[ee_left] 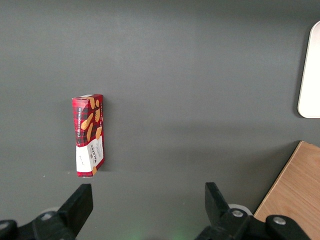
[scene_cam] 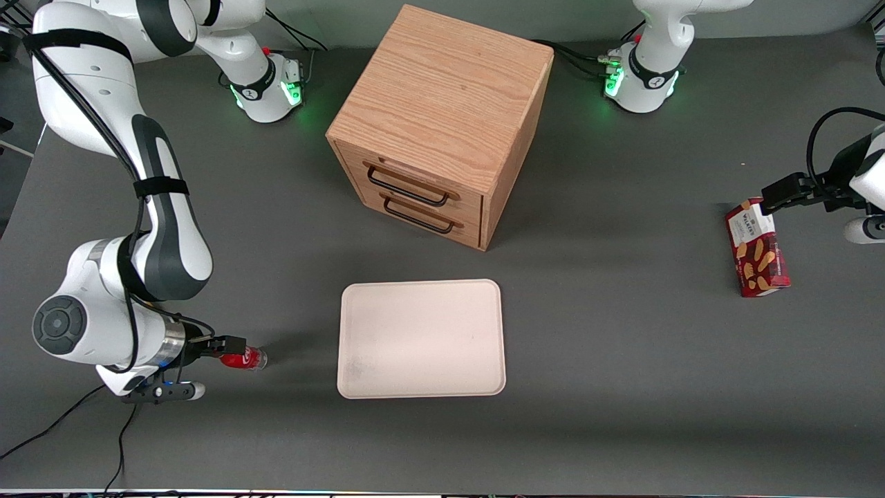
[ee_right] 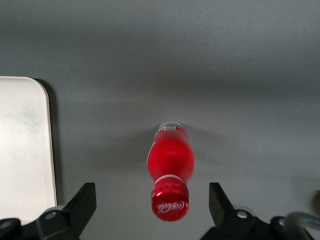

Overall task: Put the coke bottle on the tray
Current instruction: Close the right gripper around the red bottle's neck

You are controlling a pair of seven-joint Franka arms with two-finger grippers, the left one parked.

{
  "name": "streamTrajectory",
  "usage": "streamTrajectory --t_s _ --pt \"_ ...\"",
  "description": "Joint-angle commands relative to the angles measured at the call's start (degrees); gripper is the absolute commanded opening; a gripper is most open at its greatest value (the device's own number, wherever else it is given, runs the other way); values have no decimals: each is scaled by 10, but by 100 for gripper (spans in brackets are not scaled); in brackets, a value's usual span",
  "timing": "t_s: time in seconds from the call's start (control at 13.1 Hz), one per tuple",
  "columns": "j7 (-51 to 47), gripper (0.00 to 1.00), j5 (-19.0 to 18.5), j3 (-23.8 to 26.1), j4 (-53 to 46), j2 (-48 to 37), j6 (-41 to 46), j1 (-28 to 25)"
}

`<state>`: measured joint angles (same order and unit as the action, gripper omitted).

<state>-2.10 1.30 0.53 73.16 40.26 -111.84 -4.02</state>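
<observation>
Right arm's gripper (ee_right: 152, 212) hangs over the small red-capped red plastic coke bottle (ee_right: 170, 170), fingers (ee_right: 82, 205) spread wide, gripping nothing. Bottle stands on grey table (scene_cam: 622, 387), between those fingers; flat cream rectangular tray (scene_cam: 422, 339) lies nearby.

coke bottle (scene_cam: 243, 358) beside tray (scene_cam: 420, 339) toward working arm's end, end effector (ee_right: 152, 212) open around its cap

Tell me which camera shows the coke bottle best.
The right wrist view: the coke bottle stands whole on the table between the open fingers of the gripper, cap toward the camera. The front view shows it small at the gripper, partly hidden. The left wrist view misses it.
</observation>
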Motion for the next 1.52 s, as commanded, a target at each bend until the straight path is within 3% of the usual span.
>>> streamTrajectory --t_s 0.0,0.23,0.46,0.76,1.07,1.45 --pt "4 100 -3 0 29 -18 -12 1" --pt "8 99 -3 -1 37 -18 -22 3" --pt "12 83 -3 -1 38 -18 -27 4" --pt "16 49 -4 -2 39 -17 -37 4" --pt "16 3 -4 -4 37 -18 -37 5" --pt "28 0 -5 -4 2 -45 8 4"
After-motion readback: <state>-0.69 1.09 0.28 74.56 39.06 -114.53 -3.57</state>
